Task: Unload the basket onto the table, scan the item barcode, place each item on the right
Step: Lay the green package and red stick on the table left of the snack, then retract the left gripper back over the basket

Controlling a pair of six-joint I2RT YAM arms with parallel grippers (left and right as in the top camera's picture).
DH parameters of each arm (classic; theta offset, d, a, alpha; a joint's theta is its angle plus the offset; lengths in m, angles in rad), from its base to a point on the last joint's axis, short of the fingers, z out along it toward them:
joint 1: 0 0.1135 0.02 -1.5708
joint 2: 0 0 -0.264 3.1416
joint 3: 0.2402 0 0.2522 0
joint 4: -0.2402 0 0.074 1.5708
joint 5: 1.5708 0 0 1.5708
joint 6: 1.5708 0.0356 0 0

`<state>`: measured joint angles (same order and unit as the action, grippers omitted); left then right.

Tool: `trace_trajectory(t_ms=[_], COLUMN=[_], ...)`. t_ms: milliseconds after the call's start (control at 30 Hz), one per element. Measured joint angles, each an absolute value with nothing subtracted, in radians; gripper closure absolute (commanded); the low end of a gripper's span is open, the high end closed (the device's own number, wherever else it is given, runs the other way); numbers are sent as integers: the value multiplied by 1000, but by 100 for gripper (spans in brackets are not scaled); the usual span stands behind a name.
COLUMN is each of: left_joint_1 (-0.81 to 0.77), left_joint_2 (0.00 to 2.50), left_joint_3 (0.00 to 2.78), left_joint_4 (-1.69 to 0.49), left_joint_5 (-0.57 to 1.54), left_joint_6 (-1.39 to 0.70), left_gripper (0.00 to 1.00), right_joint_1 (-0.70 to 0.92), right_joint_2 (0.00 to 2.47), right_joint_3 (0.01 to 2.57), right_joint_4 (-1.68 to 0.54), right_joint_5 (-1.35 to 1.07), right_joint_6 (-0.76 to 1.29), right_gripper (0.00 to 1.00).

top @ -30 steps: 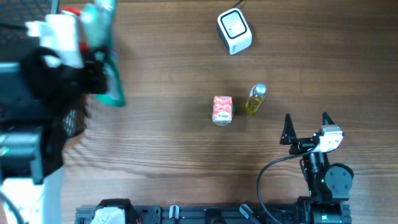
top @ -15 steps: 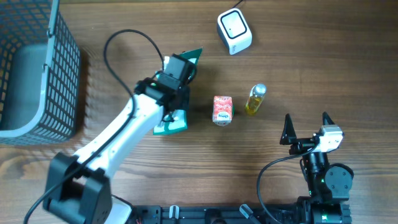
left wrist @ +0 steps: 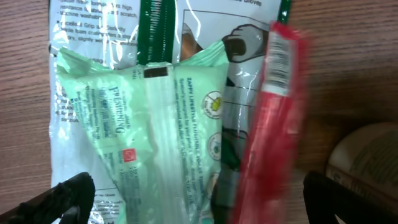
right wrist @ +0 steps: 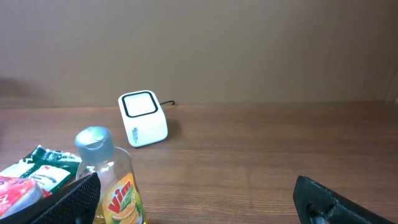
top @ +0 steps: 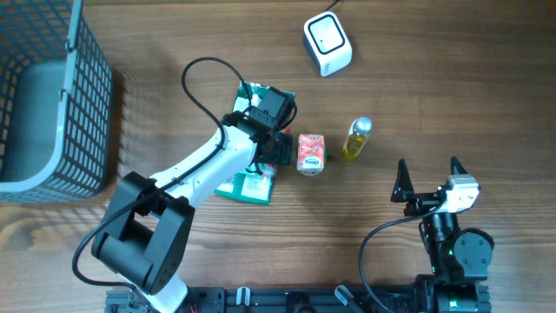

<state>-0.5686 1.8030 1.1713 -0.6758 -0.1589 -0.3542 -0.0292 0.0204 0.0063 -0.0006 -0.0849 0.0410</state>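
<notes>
Your wooden table (top: 452, 87) carries the wire basket (top: 87, 104) at its far left edge, well apart from everything else. The left arm (top: 200, 169) reaches across to the middle, over a pile of 3 flat packs. At the bottom lies the clear glove package (left wrist: 242, 37). The green packet (left wrist: 155, 137) lies on top of it, printed back up, and a blurred red packet (left wrist: 277, 112) lies along the green one's right side. Your left gripper (left wrist: 199, 196) hangs over this pile with its fingers spread wide to either side, gripping nothing. The white scanner (top: 327, 43) sits at the far edge, well apart from the pile. A yellow bottle (top: 357, 139) stands just beside a small red carton (top: 311, 154), which is right next to the left gripper. Your right gripper (top: 427, 176) rests near the table's front edge, fully spread and empty.
</notes>
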Motion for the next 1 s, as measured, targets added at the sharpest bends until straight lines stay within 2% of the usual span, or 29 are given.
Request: trace_trajectory(t_ms=[233, 433, 467, 500, 533, 767, 900, 1000], left_joint_1=[-525, -280, -240, -193, -133, 134, 172, 172], left_joint_2=[1756, 1469, 1415, 1354, 1282, 1080, 1116, 1180], left_joint_3=[1194, 1368, 1382, 1389, 1393, 1396, 1396, 1396], left_joint_4=[-737, -896, -899, -900, -906, -999, -1050, -1095], left_joint_5=[-138, -133, -135, -135, -137, -141, -52, -12], left_joint_6=[-349, -294, -290, -289, -290, -275, -224, -184], left_gripper=[0, 0, 28, 77, 94, 96, 94, 96], right_joint_1=[-29, -29, -29, -29, -29, -29, -29, -29], right_joint_2=[20, 20, 20, 20, 20, 20, 20, 20], right_joint_3=[6, 6, 6, 6, 6, 6, 6, 6], right_joint_4=[-1, -1, -1, -1, -1, -1, -1, -1], right_joint_5=[-85, -85, -85, -85, -85, -85, -85, -85], right_joint_6=[41, 41, 41, 41, 41, 41, 41, 41], right_gripper=[0, 0, 0, 0, 0, 0, 0, 0])
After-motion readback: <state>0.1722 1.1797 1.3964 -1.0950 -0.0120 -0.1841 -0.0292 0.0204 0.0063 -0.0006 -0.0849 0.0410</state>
